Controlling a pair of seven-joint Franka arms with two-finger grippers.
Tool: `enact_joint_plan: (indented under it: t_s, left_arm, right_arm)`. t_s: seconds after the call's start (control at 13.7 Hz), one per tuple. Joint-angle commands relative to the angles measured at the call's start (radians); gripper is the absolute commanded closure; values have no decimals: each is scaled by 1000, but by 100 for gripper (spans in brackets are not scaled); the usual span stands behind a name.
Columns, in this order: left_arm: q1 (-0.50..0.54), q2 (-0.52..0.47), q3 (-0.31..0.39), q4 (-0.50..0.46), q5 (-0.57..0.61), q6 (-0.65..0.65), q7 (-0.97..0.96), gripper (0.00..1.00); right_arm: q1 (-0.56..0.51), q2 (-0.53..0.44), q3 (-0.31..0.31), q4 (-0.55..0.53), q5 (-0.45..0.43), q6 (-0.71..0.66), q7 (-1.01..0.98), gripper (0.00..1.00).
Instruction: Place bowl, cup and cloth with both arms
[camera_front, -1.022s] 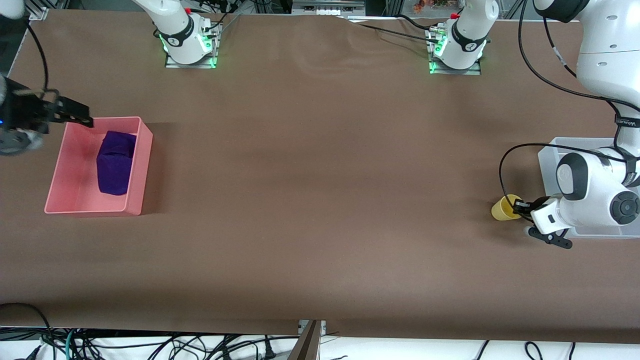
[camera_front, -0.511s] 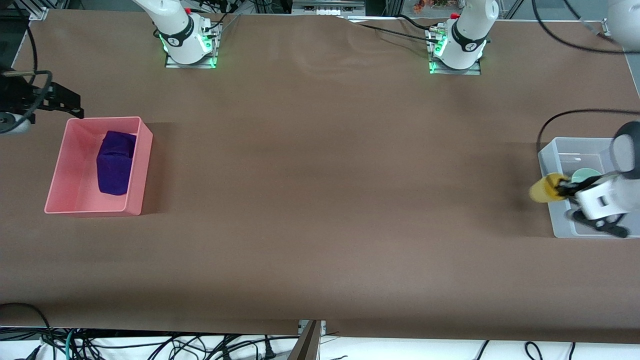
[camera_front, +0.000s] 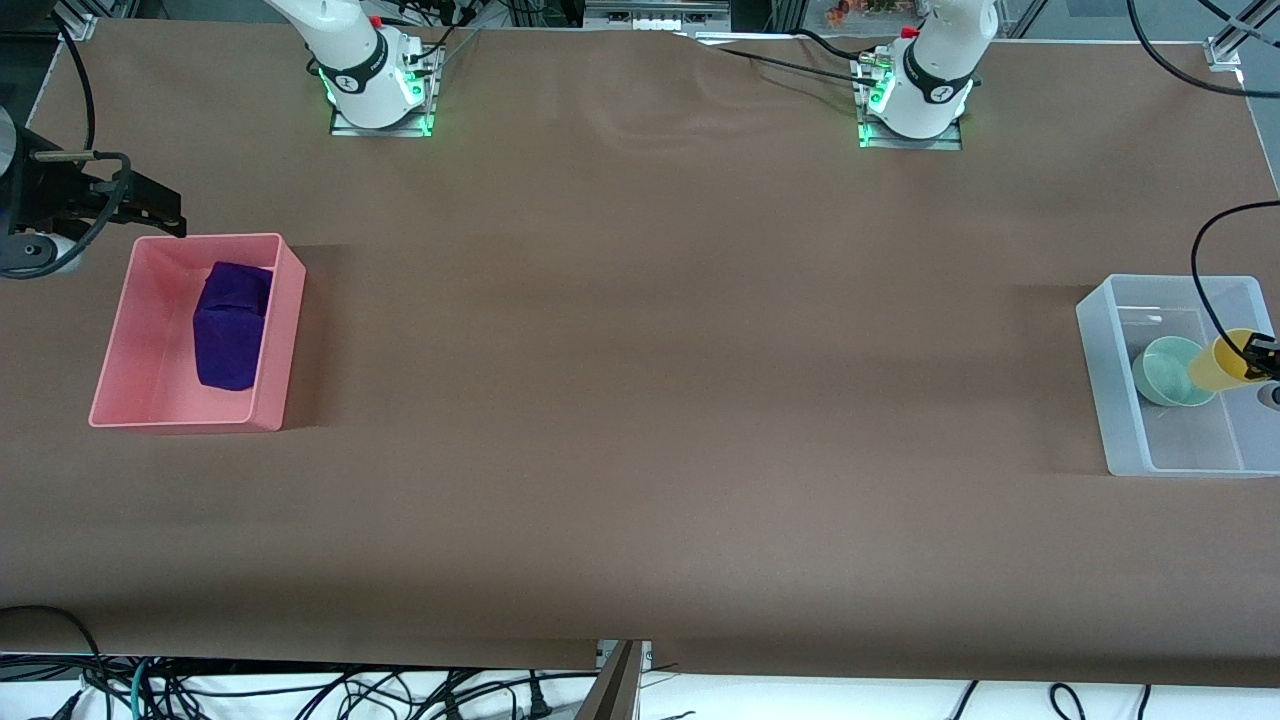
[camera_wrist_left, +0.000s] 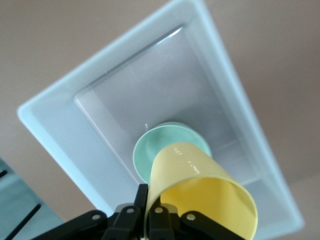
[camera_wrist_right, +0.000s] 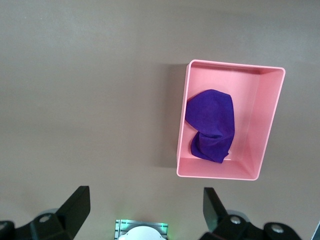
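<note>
Purple cloth (camera_front: 233, 325): placed in pink bin (camera_front: 283, 330).
Bowl (camera_front: 1170, 371): placed in clear bin (camera_front: 1105, 385).
Cup (camera_front: 1220, 361): clamped by left gripper (camera_wrist_left: 142, 214), unreleased.
Right gripper (camera_wrist_right: 145, 206): fingers apart, empty.

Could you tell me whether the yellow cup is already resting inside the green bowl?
No, the left gripper holds the cup tilted above the bowl.
</note>
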Motion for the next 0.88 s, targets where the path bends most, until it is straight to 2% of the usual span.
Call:
enact_joint_plan:
  t_s: [0.0,0.07,0.15,0.22,0.29,0.36,0.58,0.8]
  left_arm:
    - [36,31,-18,-47,-32,63,37,100]
    - [53,39,-18,-62,-33,97,40,100]
    - [58,48,-18,-68,-33,124,42,81]
    - [56,51,-18,-68,-33,128,42,21]
    - [53,40,-21,-68,-33,115,42,0]
    - [47,17,-23,-64,-33,83,43,0]
    - [45,-65,-99,-50,-42,-39,31,0]
    - [45,-170,-220,-48,-88,-165,-63,0]
  right_arm:
    - [5,7,9,19,-13,-2,10,0]
    - [13,10,9,19,-13,0,10,0]
    - [16,10,9,19,-17,0,11,0]
    - [16,11,9,19,-17,0,10,0]
    - [16,11,8,19,-19,0,10,0]
    - [16,13,8,19,-20,0,10,0]
    - [16,13,8,19,-22,0,11,0]
    - [14,13,8,19,-22,0,10,0]
